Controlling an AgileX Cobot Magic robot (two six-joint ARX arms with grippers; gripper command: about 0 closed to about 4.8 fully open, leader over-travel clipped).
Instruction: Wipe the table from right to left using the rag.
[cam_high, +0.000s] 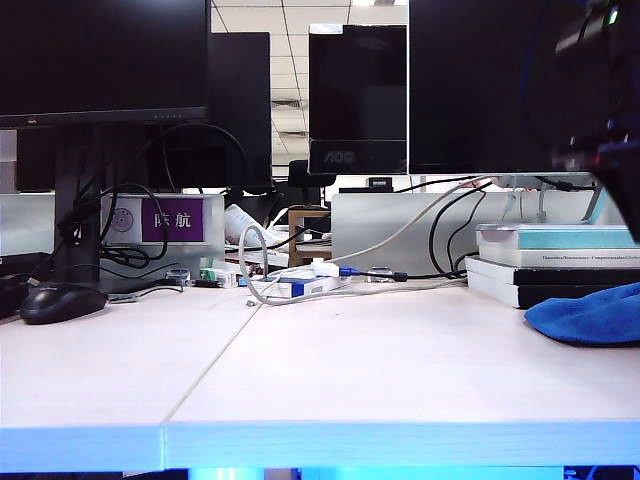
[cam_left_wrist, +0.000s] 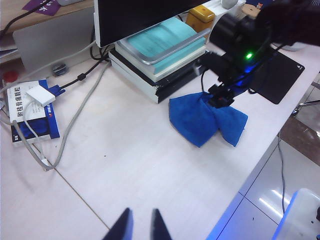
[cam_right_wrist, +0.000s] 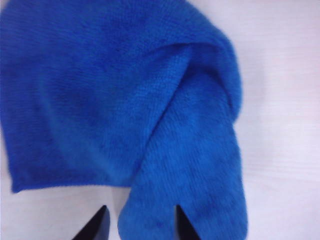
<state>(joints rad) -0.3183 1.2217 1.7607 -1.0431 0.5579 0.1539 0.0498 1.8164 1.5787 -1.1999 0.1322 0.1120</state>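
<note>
The white, faintly grained table (cam_left_wrist: 150, 165) lies bare for wiping, the fuzzy blue rag (cam_left_wrist: 205, 120) bunched near its right end beside a stack of books (cam_left_wrist: 160, 60). The right gripper (cam_right_wrist: 140, 225), jaws apart, straddles a rag fold, seemingly about to grasp. The left gripper (cam_left_wrist: 140, 227), fingers slightly parted, hovers empty over mid-table.

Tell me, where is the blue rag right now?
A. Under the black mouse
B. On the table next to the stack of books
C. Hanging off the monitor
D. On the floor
B: the rag lies crumpled on the table beside the stack of books, with the right end effector over it.
</note>
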